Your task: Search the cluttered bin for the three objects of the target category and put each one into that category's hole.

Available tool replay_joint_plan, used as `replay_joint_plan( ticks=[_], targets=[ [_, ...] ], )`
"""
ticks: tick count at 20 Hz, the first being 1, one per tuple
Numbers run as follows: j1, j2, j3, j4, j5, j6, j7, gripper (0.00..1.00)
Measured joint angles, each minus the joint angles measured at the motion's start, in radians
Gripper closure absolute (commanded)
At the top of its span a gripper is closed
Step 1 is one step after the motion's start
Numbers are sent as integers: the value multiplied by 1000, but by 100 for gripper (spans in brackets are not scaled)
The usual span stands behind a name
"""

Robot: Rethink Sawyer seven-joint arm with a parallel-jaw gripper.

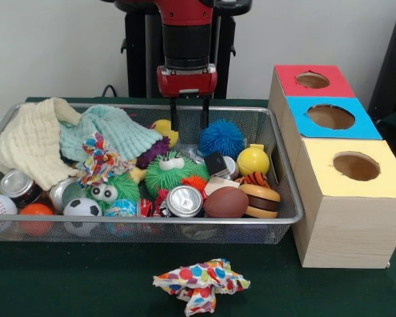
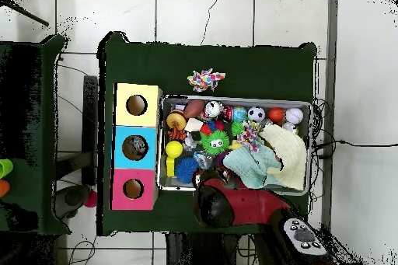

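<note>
The cluttered bin point(image 1: 297, 212) is a silver wire-mesh basket on the green table, also in the overhead view point(image 2: 233, 100). It holds cloths, balls, cans and toys. My gripper point(image 1: 189, 122) hangs open and empty over the bin's far side, just above a yellow toy point(image 1: 164, 129) and left of a blue spiky ball point(image 1: 222, 137). In the overhead view the arm's red head point(image 2: 214, 203) hides it. The hole point(image 1: 330, 117) in the blue-topped box is to the right of the bin, in the middle of three boxes, and also shows in the overhead view point(image 2: 135, 148).
A red-topped box point(image 1: 336, 84) and a yellow-topped box point(image 1: 383, 173) flank the blue one. In the bin lie a cream cloth point(image 1: 30, 142), a teal cloth point(image 1: 109, 132), a green googly-eyed ball point(image 1: 171, 172), a can point(image 1: 185, 200) and a brown football point(image 1: 226, 202). A spotted cloth point(image 1: 201, 282) lies outside, in front.
</note>
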Motion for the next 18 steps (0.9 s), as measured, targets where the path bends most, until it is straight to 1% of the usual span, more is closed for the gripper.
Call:
replay_joint_plan(
  ticks=[7,10,15,18],
  targets=[
    [12,-2,-28,0,0,10,0,0],
    [26,13,-56,-1,0,11,0,0],
    [58,71,-106,-27,1,-8,0,0],
    [83,115,-133,-70,1,-70,0,0]
  ],
)
